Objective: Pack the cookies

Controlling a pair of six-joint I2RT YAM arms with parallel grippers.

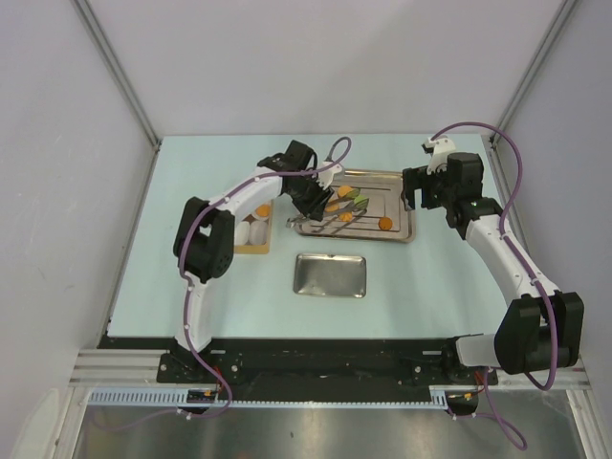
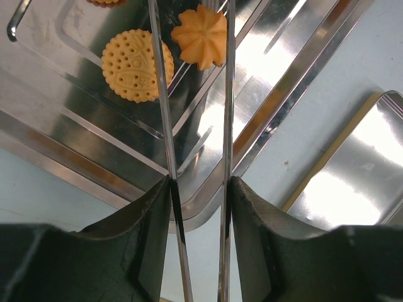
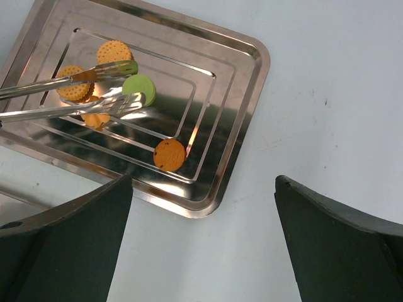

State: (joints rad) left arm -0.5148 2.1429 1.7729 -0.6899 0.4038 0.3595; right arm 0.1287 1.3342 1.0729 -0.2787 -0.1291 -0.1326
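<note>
Low over cookies [image 3: 170,154], tongs [image 3: 123,100]; tin [image 1: 330,275] nearby

Robotics lab test cell; plain white panels [image 1: 316,67] closing left, far and right sides; aluminium posts [image 1: 119,72] at far corners; pale table [image 1: 421,287]; left arm [image 1: 206,244] and right arm [image 1: 507,253] bolted beside a slotted rail [image 1: 316,403] at near edge
</note>
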